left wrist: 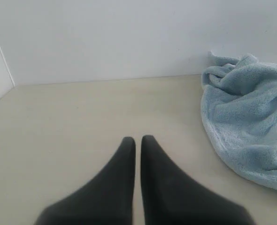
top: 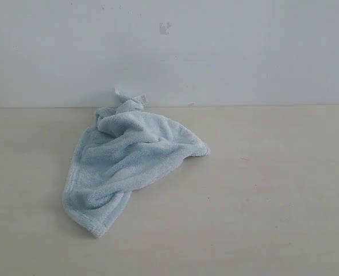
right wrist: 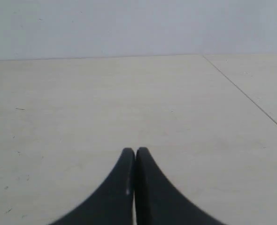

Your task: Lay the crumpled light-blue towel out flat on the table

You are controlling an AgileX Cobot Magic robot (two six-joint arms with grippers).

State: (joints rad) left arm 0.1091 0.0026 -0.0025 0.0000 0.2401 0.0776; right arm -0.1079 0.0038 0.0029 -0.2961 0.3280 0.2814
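Pale grey wall (top: 244,52) rises behind the cream table (top: 273,201), which fills the lower part of the exterior view. On the table, left of centre and close to the wall, lies the light-blue towel (top: 126,161), crumpled into a bunched heap with one corner sticking up at the back and another trailing toward the front. Neither arm shows in the exterior view. The left gripper (left wrist: 137,140) has its dark fingers pressed together above bare table, with the towel (left wrist: 246,117) off to one side and not touched. The right gripper (right wrist: 135,152) is likewise closed, holding nothing, over bare table.

Plain whitish wall (top: 244,52), perhaps scuffed
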